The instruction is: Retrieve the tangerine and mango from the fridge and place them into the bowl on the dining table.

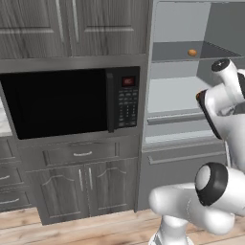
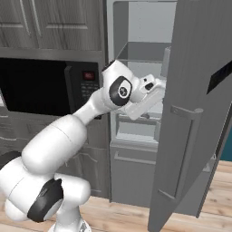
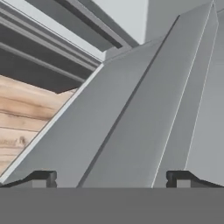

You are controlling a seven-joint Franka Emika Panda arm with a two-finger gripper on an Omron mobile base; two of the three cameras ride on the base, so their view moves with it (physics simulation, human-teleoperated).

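Note:
The fridge (image 1: 174, 93) stands open, with pale shelves inside. A small orange fruit, the tangerine (image 1: 192, 52), lies on an upper shelf toward the back. The mango is mostly hidden behind my arm; the bowl and the dining table are out of view. My arm reaches up in front of the fridge's lower shelves, and its hand (image 2: 148, 86) sits close to the inner edge of the open door (image 2: 199, 113). In the hand view my gripper (image 3: 111, 179) is open, its fingertips (image 3: 43, 178) far apart with nothing between them. It faces the grey door panel at close range.
A black microwave (image 1: 62, 100) is built into the grey cabinets left of the fridge, with drawers and cupboard doors (image 1: 81, 182) below. The swung-out fridge door hems the arm in on the right. Wooden floor (image 3: 26, 118) lies below.

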